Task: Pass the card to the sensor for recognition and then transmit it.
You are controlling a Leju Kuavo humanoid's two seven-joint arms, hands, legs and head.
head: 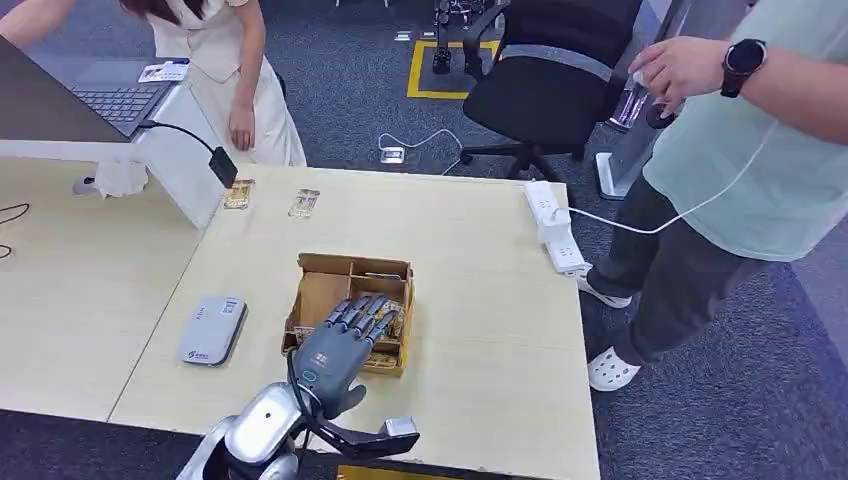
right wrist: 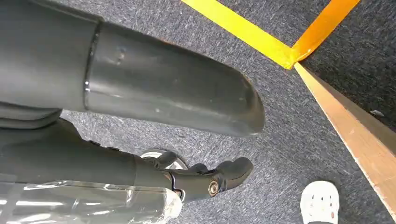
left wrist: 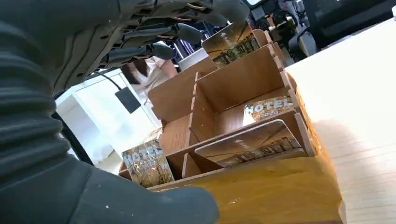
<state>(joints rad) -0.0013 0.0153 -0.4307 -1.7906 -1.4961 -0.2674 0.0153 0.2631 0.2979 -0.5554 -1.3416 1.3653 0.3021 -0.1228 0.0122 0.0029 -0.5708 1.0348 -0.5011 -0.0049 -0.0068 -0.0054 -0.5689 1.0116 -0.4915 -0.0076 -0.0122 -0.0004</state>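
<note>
A brown cardboard box (head: 355,266) with several compartments stands near the table's front edge and holds hotel cards. My left hand (head: 346,340) reaches over it from the front, fingers stretched out above the compartments and holding nothing. In the left wrist view the fingers (left wrist: 177,32) hover over the box (left wrist: 280,196), close to an upright card (left wrist: 231,42) in a far compartment; other cards (left wrist: 250,142) (left wrist: 147,163) lie in nearer ones. The grey-white card sensor (head: 212,330) lies on the table left of the box. My right hand (right wrist: 140,107) hangs over the carpet, holding nothing.
Two more cards (head: 238,193) (head: 304,203) lie at the table's far side. A white power strip (head: 555,225) sits at the right edge. One person stands at the right (head: 720,200), another beyond the laptop (head: 110,95) at the far left. A white shoe (right wrist: 320,203) is near the table edge.
</note>
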